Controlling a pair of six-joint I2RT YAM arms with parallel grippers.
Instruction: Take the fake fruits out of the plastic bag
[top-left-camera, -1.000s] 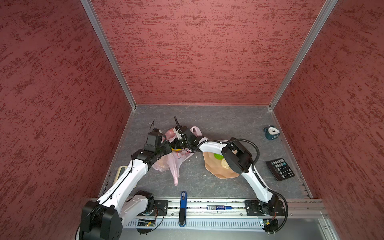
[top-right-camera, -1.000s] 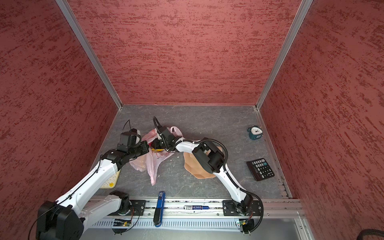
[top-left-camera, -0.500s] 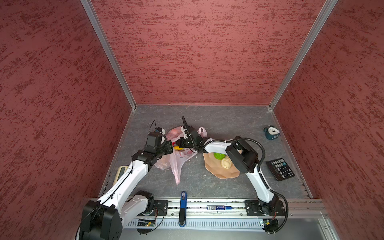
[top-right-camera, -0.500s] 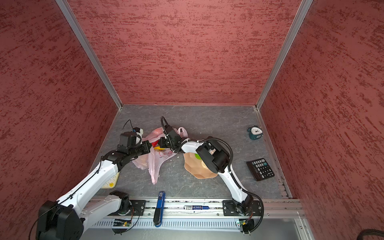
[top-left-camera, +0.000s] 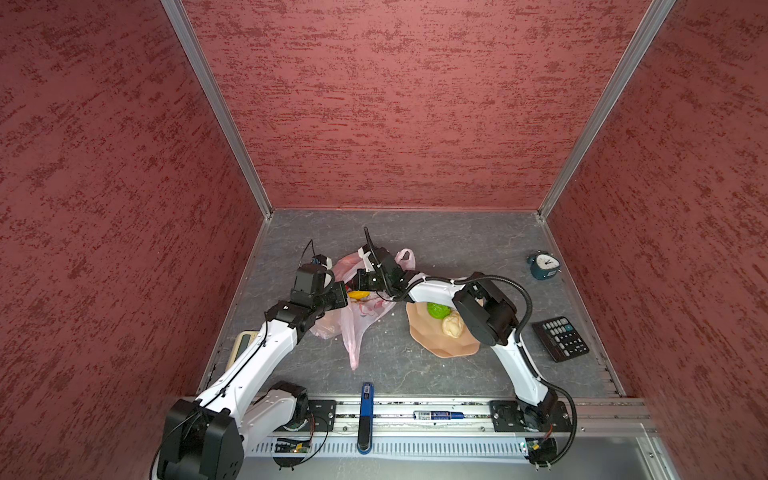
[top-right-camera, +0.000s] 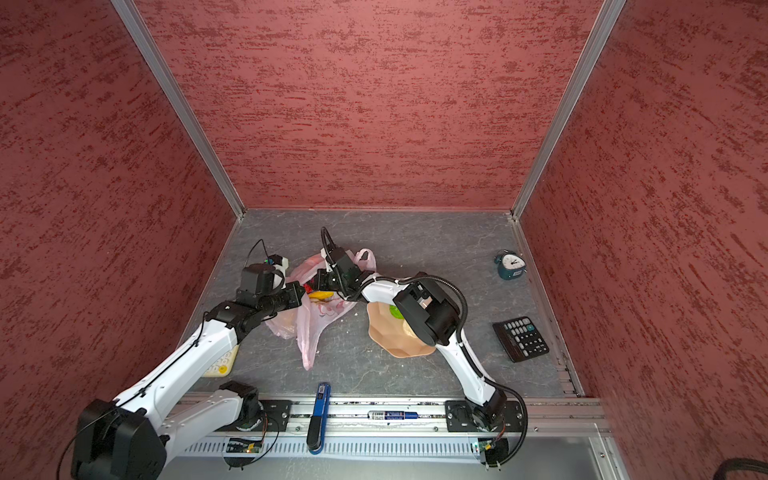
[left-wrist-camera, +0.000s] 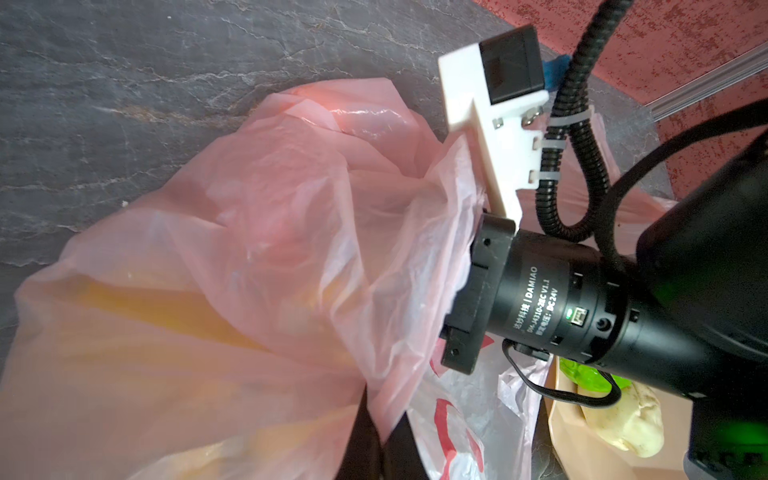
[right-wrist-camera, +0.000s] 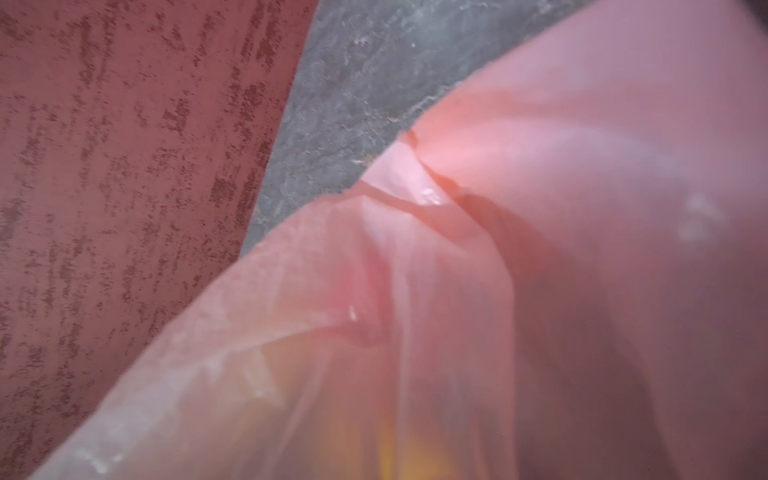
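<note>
Grey stone tabletop (top-left-camera: 436, 249): my left gripper (top-left-camera: 344, 293) clamps the plastic bag (top-left-camera: 353, 328) mouth, 9 o'clock of the peach dish (top-left-camera: 440, 347); right gripper (top-left-camera: 360, 285) inside, half open. Best: straddle yellow banana (top-left-camera: 358, 295), excluding film.

The plastic bag (top-left-camera: 353, 332) lies on the surface (top-left-camera: 457, 245) between the left jaws and the right jaws, which both meet it near its middle; its tail trails toward the front rail (top-left-camera: 602, 409). A banana (top-left-camera: 358, 294) sits in the bag, just between the two sets of jaws. Right of the right jaws and nearer the rail, a dish (top-left-camera: 440, 347) holds a round fake fruit (top-left-camera: 438, 309) just beside a lumpy fake fruit (top-left-camera: 453, 325). Further right lies a calculator (top-left-camera: 561, 338), and behind it a clock (top-left-camera: 544, 266). In front of the left jaws, under that arm, lies a keypad (top-right-camera: 220, 365).
</note>
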